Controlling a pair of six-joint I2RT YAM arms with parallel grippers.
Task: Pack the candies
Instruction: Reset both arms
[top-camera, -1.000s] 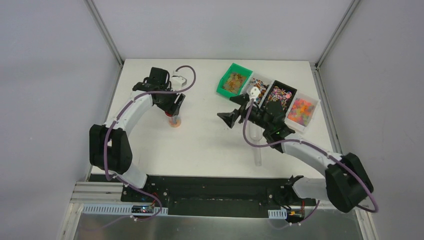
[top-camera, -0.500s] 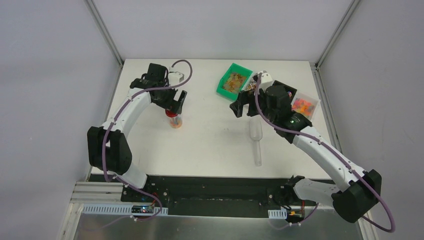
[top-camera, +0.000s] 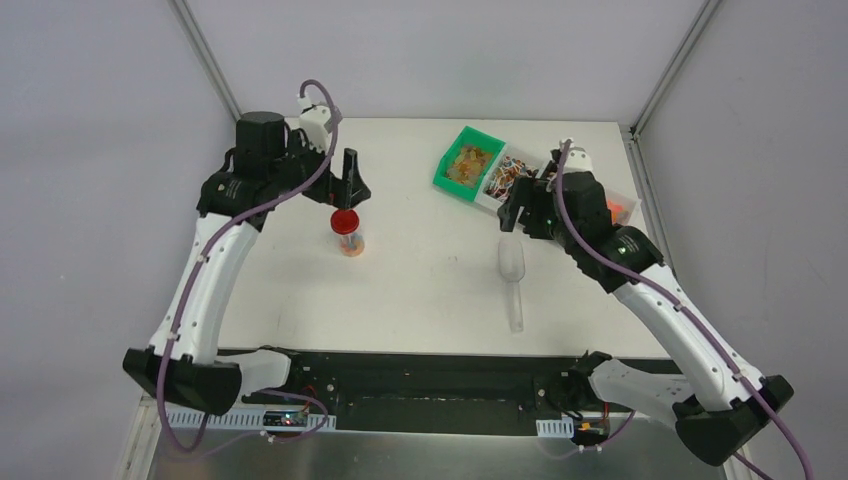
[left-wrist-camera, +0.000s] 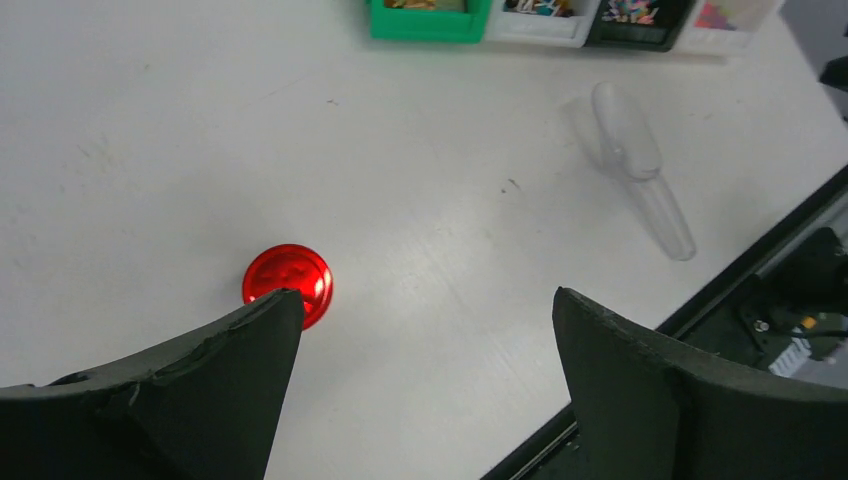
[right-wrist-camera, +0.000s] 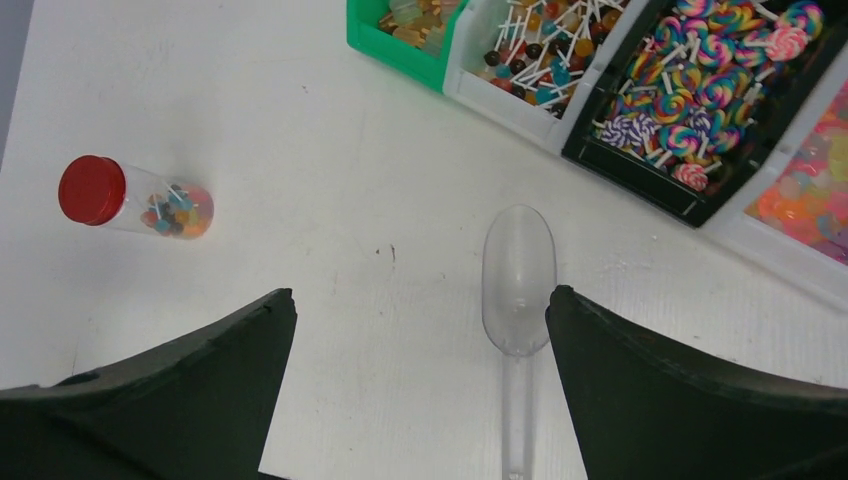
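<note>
A small clear jar (top-camera: 348, 240) with a red lid (top-camera: 344, 221) stands on the white table (top-camera: 420, 290), with a few mixed candies (right-wrist-camera: 178, 212) in it. More candies fill a row of bins at the back right: amber ones in a green bin (top-camera: 466, 162), stick sweets in a white bin (top-camera: 508, 172), swirl lollipops in a black bin (right-wrist-camera: 700, 90), and pink and orange ones in a clear bin (right-wrist-camera: 810, 170). My left gripper (top-camera: 348, 182) is open and empty, raised above and behind the jar. My right gripper (top-camera: 516, 208) is open and empty, high over the clear scoop (top-camera: 512, 275).
The scoop lies flat in the right middle, its handle towards the near edge; it also shows in the left wrist view (left-wrist-camera: 630, 150). In the left wrist view the red lid (left-wrist-camera: 288, 283) is beside my left fingertip. The black base rail (top-camera: 420, 385) runs along the near edge.
My left gripper has come off the jar and risen up and back. My right arm has swung right and up, from the table's middle to over the bins' near edge.
</note>
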